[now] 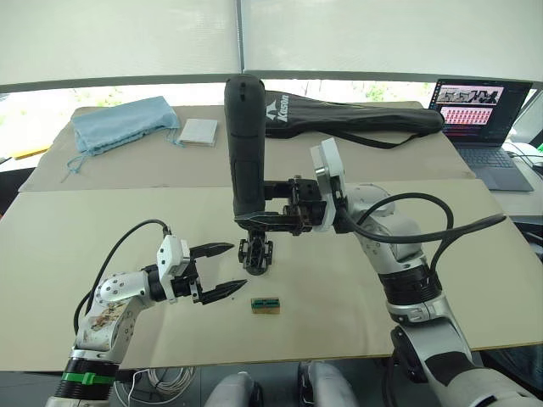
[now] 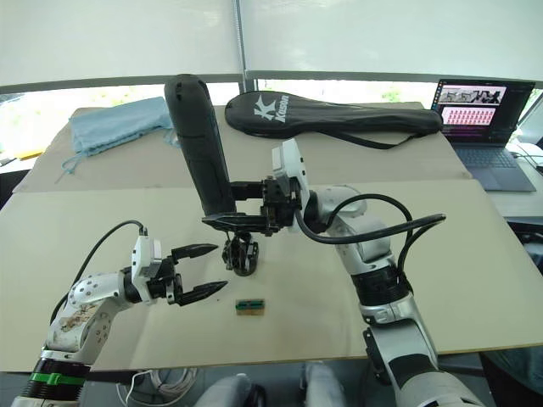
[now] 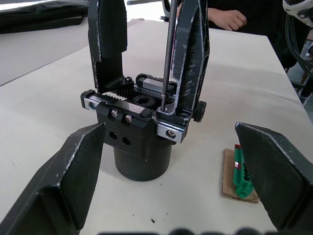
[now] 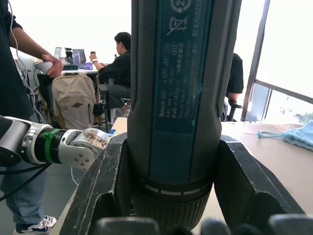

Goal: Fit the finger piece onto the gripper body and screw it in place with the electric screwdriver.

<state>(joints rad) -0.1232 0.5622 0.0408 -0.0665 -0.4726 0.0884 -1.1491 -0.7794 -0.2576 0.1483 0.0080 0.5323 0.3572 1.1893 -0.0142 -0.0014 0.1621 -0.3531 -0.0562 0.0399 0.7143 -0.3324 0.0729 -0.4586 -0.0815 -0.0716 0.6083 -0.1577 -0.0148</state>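
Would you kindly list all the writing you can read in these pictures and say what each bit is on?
"K" logo with the white word "Kason": on the racket bag.
"Bosch" and smaller print, mostly too blurred to read: on the label of the screwdriver, held upright in the right claw.
Laptop screen: too small to read.

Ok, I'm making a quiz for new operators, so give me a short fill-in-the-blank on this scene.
1. The electric screwdriver is held upright by the robot's ____ gripper.
2. The screwdriver's thin metal bit points down onto the ____.
3. The left gripper is ____ and holds nothing.
4. Near the gripper body, on the table, lies a small box that is tan and ____.

Missing words: right; gripper body; open; green
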